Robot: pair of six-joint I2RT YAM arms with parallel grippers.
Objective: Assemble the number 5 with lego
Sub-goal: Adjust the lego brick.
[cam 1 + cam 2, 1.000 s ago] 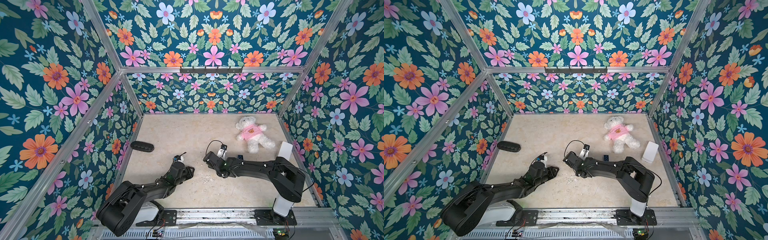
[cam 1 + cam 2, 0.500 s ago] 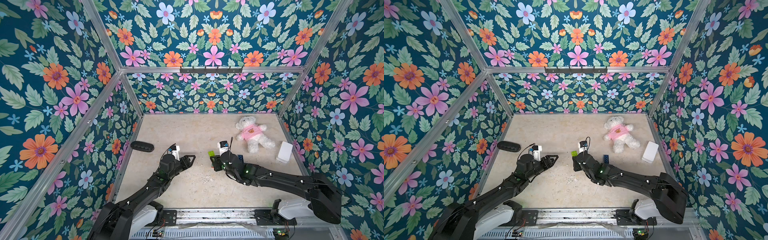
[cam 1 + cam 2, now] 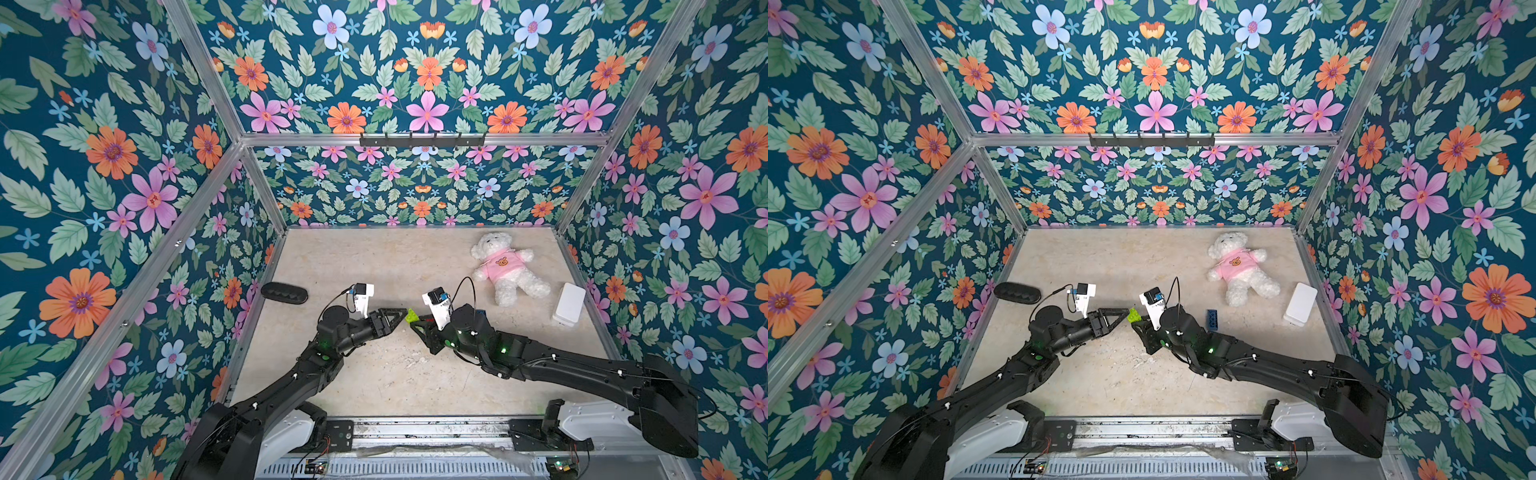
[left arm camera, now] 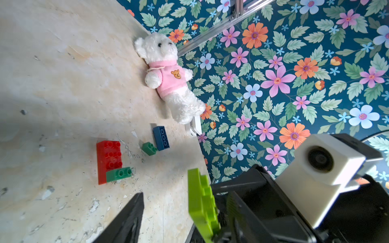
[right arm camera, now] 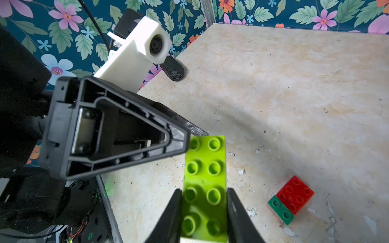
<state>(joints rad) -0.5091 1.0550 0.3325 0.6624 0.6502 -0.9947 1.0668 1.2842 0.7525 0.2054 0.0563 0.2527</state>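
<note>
Assembly incomplete: lime-green brick [image 5: 205, 168] clamped in the right hand [image 5: 204, 199], raised off the counter [image 4: 63, 84]. Left hand [image 3: 400, 313], jaws apart, sits just beside its free end, gripping nothing. Red brick [image 4: 108, 155] with one dark-green brick [image 4: 119, 173] joined lies on the counter. Blue brick [image 4: 161, 137] and loose dark-green brick [image 4: 149, 148] lie nearer the teddy [image 4: 168, 77].

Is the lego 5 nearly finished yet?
Not nearly. Done: one dark-green brick is joined to the red brick. In hand: the right gripper grips the lime brick, with the left gripper open beside it. Left: the blue brick and the other dark-green brick lie loose on the table.
</note>
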